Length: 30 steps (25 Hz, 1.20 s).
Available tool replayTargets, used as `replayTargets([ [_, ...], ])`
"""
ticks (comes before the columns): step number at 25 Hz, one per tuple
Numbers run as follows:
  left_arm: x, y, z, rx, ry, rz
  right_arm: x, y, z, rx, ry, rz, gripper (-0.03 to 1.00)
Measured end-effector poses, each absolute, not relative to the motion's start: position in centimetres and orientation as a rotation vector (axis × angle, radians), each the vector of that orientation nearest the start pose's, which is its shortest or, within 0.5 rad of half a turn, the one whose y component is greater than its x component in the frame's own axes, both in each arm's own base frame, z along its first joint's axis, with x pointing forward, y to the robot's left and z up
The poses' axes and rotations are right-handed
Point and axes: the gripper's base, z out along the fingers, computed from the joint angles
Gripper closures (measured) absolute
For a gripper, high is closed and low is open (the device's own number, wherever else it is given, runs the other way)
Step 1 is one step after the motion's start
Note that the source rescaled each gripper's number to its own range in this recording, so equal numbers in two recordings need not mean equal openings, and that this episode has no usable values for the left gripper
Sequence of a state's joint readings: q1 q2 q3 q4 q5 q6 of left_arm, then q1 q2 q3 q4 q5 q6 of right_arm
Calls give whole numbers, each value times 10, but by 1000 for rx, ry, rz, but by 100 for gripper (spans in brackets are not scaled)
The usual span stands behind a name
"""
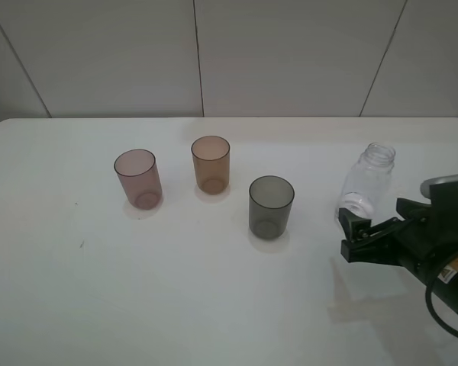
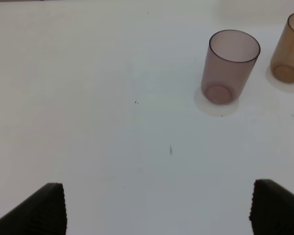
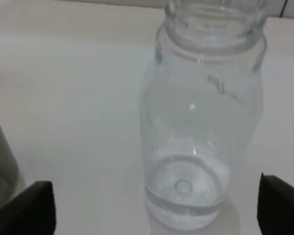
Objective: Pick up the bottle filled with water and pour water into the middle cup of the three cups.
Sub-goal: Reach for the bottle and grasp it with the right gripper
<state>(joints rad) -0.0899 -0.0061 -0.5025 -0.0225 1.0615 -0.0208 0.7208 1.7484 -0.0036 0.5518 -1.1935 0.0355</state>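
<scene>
One bottle, upright, just ahead of spread right claw

Clear capless bottle upright near table right edge. Amber middle cup upright toward far edge, between mauve cup and grey cup.

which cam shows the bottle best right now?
Right wrist: the bottle fills the frame, with its threaded neck and base clear. Exterior high shows it small, its base behind the right gripper. Left wrist misses it.
</scene>
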Motion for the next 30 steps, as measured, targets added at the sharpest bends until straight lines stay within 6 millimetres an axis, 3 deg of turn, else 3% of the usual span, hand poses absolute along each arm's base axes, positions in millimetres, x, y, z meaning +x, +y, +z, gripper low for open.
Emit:
replayTargets([
  [21, -6, -1, 278, 72, 2036, -95, 174, 82, 97, 31, 1979, 51, 18],
  [30, -6, -1, 278, 72, 2036, -96, 180, 81, 85, 56, 2007, -8, 18],
])
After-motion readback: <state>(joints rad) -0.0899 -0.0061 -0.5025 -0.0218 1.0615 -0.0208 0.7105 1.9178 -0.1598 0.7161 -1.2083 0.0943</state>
